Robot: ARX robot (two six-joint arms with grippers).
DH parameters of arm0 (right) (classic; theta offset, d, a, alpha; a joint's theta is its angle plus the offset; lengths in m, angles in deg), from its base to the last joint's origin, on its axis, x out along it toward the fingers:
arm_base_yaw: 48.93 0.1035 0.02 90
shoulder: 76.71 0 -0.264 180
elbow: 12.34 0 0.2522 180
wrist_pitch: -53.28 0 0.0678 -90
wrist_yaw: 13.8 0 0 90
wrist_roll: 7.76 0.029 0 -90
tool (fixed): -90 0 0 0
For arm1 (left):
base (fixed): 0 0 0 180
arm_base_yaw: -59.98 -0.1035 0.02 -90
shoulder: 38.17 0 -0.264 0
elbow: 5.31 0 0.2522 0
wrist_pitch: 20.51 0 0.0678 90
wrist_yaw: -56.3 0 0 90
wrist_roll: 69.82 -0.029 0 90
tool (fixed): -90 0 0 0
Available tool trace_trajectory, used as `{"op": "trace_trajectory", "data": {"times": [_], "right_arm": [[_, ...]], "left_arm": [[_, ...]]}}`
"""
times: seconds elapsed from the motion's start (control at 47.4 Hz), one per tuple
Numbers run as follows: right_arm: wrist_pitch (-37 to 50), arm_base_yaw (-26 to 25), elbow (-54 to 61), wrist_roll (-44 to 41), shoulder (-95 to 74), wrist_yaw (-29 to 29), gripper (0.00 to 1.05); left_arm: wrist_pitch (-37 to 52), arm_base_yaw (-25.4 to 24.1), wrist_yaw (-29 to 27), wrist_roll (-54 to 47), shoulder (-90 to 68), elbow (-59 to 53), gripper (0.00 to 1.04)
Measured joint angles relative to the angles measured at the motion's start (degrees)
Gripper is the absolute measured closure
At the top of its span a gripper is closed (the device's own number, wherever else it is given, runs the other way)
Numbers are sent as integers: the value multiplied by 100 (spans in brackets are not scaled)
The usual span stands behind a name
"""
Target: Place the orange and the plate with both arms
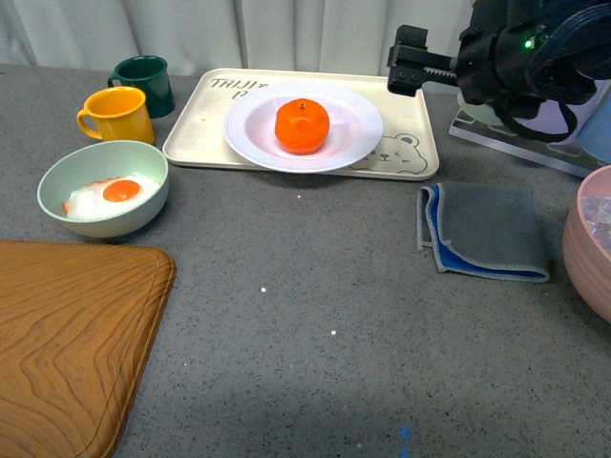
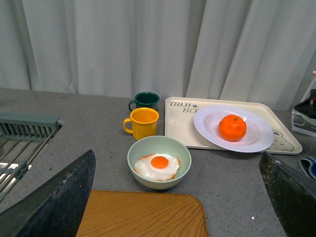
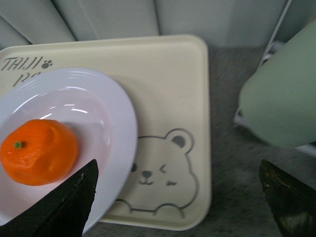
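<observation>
The orange (image 1: 302,125) lies in the middle of the white plate (image 1: 355,141), which rests on the cream bear tray (image 1: 191,134) at the back of the table. My right gripper (image 1: 404,65) hangs open and empty above the tray's far right corner. In the right wrist view the gripper (image 3: 177,200) has its fingers spread over the bear drawing, with the orange (image 3: 38,150) and the plate (image 3: 116,116) to one side. My left gripper (image 2: 175,207) is open and empty, held back above the wooden board. Its view shows the orange (image 2: 232,127) on the plate (image 2: 257,139) far off.
A pale green bowl (image 1: 143,205) with a fried egg, a yellow mug (image 1: 119,114) and a dark green mug (image 1: 145,81) stand at the left. A wooden board (image 1: 67,343) fills the front left. A grey-blue cloth (image 1: 487,229) and a pink bowl (image 1: 592,248) are at the right.
</observation>
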Motion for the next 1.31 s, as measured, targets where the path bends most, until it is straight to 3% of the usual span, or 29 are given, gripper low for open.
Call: {"op": "trace_trajectory", "data": {"times": [0.106,0.169,0.232,0.401,0.718,1.309], "right_arm": [[531,0,442,-826,348,-245,10],[2203,-9,1001,-1058,363,-807,22],[3755,-101,1950,-1176,566,-798,36],[4813,-348,3346,-1259,1517,-627,61],[5071,-671,5040,-1305,2844,-328,104],[3945,-1349,6940,-1298,5869,330,104]], "left_arm": [[0,0,0,0,0,0,7],[0,0,2,0,0,0,7],[0,0,-2,0,0,0,7],[-2,0,0,0,0,0,7],[-2,0,0,0,0,0,7],[-2,0,0,0,0,0,7]]}}
